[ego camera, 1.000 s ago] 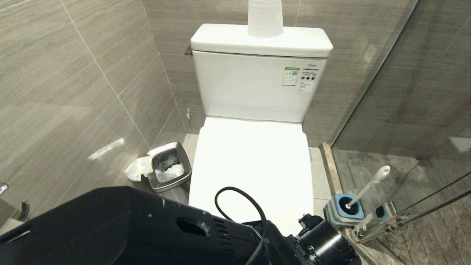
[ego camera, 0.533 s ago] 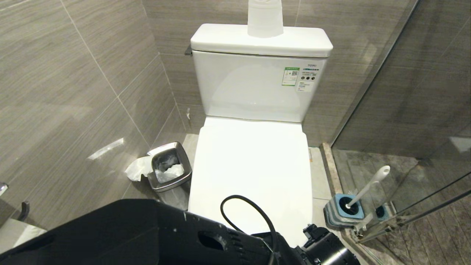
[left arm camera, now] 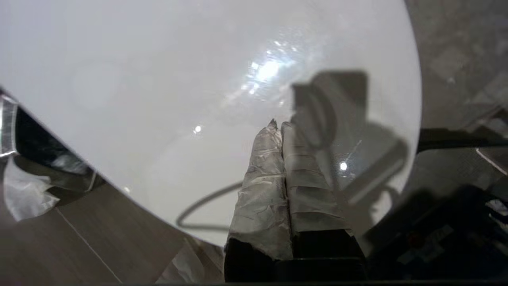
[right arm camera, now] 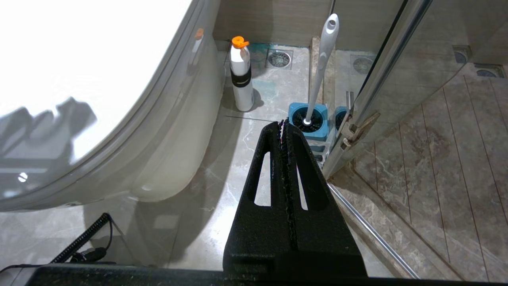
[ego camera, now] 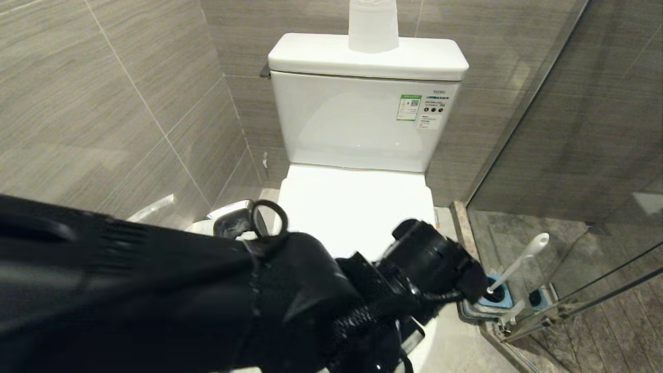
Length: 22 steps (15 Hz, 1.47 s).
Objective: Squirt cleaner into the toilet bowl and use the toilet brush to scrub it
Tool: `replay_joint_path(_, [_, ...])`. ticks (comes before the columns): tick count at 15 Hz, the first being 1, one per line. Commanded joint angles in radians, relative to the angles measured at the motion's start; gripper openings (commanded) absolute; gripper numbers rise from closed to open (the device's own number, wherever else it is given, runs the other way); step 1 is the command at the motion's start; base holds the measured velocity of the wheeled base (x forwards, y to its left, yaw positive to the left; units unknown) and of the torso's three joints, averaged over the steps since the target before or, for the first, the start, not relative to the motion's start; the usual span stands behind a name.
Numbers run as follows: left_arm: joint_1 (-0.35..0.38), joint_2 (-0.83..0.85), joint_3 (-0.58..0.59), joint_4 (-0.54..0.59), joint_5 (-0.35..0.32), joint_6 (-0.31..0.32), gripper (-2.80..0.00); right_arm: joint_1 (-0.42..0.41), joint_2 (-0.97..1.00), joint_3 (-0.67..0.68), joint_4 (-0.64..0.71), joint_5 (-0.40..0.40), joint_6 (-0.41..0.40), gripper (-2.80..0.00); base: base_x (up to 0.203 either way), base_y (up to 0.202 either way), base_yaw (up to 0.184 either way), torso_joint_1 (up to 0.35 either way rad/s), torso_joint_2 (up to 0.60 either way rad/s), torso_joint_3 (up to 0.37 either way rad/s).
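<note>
The toilet bowl (ego camera: 357,217) is sitting with its lid down between the tiled wall (ego camera: 103,114) on the left and the glass shower door (ego camera: 570,129) on the right, leaving narrow floor strips on each side. The toilet brush (ego camera: 518,261) is standing in its blue holder (right arm camera: 308,121) beside the door frame, its handle leaning up and to the right. The left gripper (left arm camera: 278,125) is hanging over the closed lid with its fingers pressed together, holding nothing. The right gripper (right arm camera: 284,123) is pointing toward the holder with fingers closed and empty, apart from the brush. A cleaner bottle (right arm camera: 242,77) is standing beside the bowl's base.
</note>
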Motion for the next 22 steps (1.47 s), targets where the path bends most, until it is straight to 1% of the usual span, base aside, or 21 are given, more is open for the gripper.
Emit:
replay_joint_path(1, [0.076,-0.192,-0.008,0.022,-0.014,0.022,-2.8,0.0,0.0,0.0,0.0,0.0,0.0,-2.8,0.0,0.0,0.0,0.0,0.0,0.0])
replay_joint_path(2, [0.123,-0.249,-0.015,0.054,-0.047,0.034,-2.8,0.0,0.0,0.0,0.0,0.0,0.0,-2.8,0.0,0.0,0.0,0.0,0.0,0.0])
replay_joint_path(3, [0.186,-0.308,-0.03,0.106,-0.102,0.044,-2.8,-0.001,0.0,0.0,0.0,0.0,0.0,-2.8,0.0,0.0,0.0,0.0,0.0,0.0])
replay_joint_path(5, [0.32,-0.409,-0.09,0.242,-0.243,0.052,-2.8,0.0,0.0,0.0,0.0,0.0,0.0,-2.8,0.0,0.0,0.0,0.0,0.0,0.0])
replay_joint_path(7, [0.425,-0.5,-0.185,0.392,-0.414,0.031,-2.8,0.0,0.0,0.0,0.0,0.0,0.0,-2.8,0.0,0.0,0.0,0.0,0.0,0.0])
replay_joint_path(8, [0.47,-0.534,-0.223,0.455,-0.488,-0.012,-2.8,-0.001,0.0,0.001,0.0,0.0,0.0,-2.8,0.0,0.0,0.0,0.0,0.0,0.0])
replay_joint_path(9, [0.498,-0.553,-0.269,0.5,-0.538,-0.082,-2.8,0.0,0.0,0.0,0.0,0.0,0.0,-2.8,0.0,0.0,0.0,0.0,0.0,0.0])
replay_joint_path(10, [0.51,-0.565,-0.318,0.535,-0.558,-0.163,-2.8,0.0,0.0,0.0,0.0,0.0,0.0,-2.8,0.0,0.0,0.0,0.0,0.0,0.0])
replay_joint_path(11, [0.514,-0.57,-0.363,0.562,-0.562,-0.223,-2.8,-0.001,0.0,0.0,0.0,0.0,0.0,-2.8,0.0,0.0,0.0,0.0,0.0,0.0])
replay_joint_path(12, [0.517,-0.58,-0.41,0.596,-0.548,-0.268,-2.8,0.0,0.0,0.0,0.0,0.0,0.0,-2.8,0.0,0.0,0.0,0.0,0.0,0.0])
replay_joint_path(13, [0.517,-0.595,-0.428,0.617,-0.487,-0.283,-2.8,0.0,0.0,0.0,0.0,0.0,0.0,-2.8,0.0,0.0,0.0,0.0,0.0,0.0])
replay_joint_path(14, [0.515,-0.609,-0.43,0.622,-0.421,-0.28,-2.8,0.0,0.0,0.0,0.0,0.0,0.0,-2.8,0.0,0.0,0.0,0.0,0.0,0.0])
replay_joint_path(15, [0.505,-0.618,-0.429,0.623,-0.336,-0.261,-2.8,0.0,0.0,0.0,0.0,0.0,0.0,-2.8,0.0,0.0,0.0,0.0,0.0,0.0])
replay_joint_path(16, [0.492,-0.624,-0.428,0.623,-0.235,-0.229,-2.8,-0.001,0.0,0.0,0.0,0.0,0.0,-2.8,0.0,0.0,0.0,0.0,0.0,0.0])
replay_joint_path(18, [0.485,-0.635,-0.433,0.6,-0.024,-0.137,-2.8,0.0,0.0,0.0,0.0,0.0,0.0,-2.8,0.0,0.0,0.0,0.0,0.0,0.0])
replay_joint_path(19, [0.496,-0.644,-0.434,0.533,0.056,-0.059,-2.8,0.0,0.0,0.0,0.0,0.0,0.0,-2.8,0.0,0.0,0.0,0.0,0.0,0.0])
replay_joint_path(20, [0.538,-0.654,-0.435,0.47,0.083,0.008,-2.8,0.0,0.0,0.0,0.0,0.0,0.0,-2.8,0.0,0.0,0.0,0.0,0.0,0.0])
replay_joint_path(21, [0.6,-0.665,-0.435,0.407,0.089,0.073,-2.8,-0.001,0.0,0.0,0.0,0.0,0.0,-2.8,0.0,0.0,0.0,0.0,0.0,0.0])
replay_joint_path(22, [0.661,-0.68,-0.435,0.3,0.09,0.16,-2.8,0.0,0.0,0.0,0.0,0.0,0.0,-2.8,0.0,0.0,0.0,0.0,0.0,0.0])
